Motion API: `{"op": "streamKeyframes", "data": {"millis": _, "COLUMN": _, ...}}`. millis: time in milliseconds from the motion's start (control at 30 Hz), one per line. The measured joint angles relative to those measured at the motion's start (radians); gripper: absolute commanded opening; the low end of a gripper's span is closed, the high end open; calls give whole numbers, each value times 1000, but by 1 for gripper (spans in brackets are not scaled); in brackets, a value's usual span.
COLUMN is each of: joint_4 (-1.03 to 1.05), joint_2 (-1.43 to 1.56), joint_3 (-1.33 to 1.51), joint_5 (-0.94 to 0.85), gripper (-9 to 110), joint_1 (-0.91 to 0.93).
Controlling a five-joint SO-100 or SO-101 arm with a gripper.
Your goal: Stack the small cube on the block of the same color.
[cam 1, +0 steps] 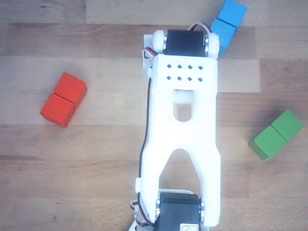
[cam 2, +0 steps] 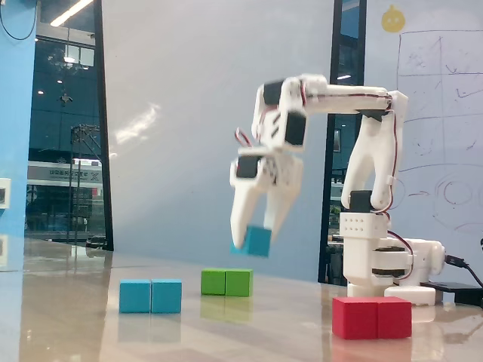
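In the fixed view my gripper (cam 2: pixel 254 236) points down, shut on the small cube (cam 2: pixel 260 243), a plain bright-blue cube held well above the table. The block (cam 2: pixel 151 296), bright blue and two cubes long, lies on the table below and to the left of the held cube. In the other view the block (cam 1: pixel 228 21) sits at the top edge, partly covered by my white arm (cam 1: pixel 185 110). The gripper and the small cube are hidden in that view.
A red double block (cam 1: pixel 63 99) lies left of the arm and shows at front right in the fixed view (cam 2: pixel 372 317). A green double block (cam 1: pixel 276 134) lies to the right and shows behind the blue one in the fixed view (cam 2: pixel 226 282). The arm's base (cam 2: pixel 377 260) stands at right.
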Motion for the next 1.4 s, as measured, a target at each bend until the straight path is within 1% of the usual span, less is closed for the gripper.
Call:
{"op": "streamKeyframes", "data": {"millis": 133, "joint_4": 78, "joint_2": -6, "joint_3": -153, "joint_5": 0, "gripper": 10, "joint_1": 0}}
{"op": "streamKeyframes", "data": {"millis": 267, "joint_4": 123, "joint_2": -92, "joint_3": -288, "joint_5": 0, "gripper": 10, "joint_1": 11}}
{"op": "streamKeyframes", "data": {"millis": 500, "joint_4": 126, "joint_2": -314, "joint_3": -494, "joint_5": 0, "gripper": 10, "joint_1": 114}}
{"op": "streamKeyframes", "data": {"millis": 700, "joint_4": 126, "joint_2": -500, "joint_3": -640, "joint_5": 0, "gripper": 10, "joint_1": 144}}
{"op": "streamKeyframes", "data": {"millis": 967, "joint_4": 126, "joint_2": -673, "joint_3": -750, "joint_5": 0, "gripper": 9, "joint_1": 153}}
{"op": "streamKeyframes", "data": {"millis": 1200, "joint_4": 126, "joint_2": -750, "joint_3": -822, "joint_5": 0, "gripper": 9, "joint_1": 198}}
{"op": "streamKeyframes", "data": {"millis": 1400, "joint_4": 126, "joint_2": -781, "joint_3": -828, "joint_5": 0, "gripper": 9, "joint_1": 202}}
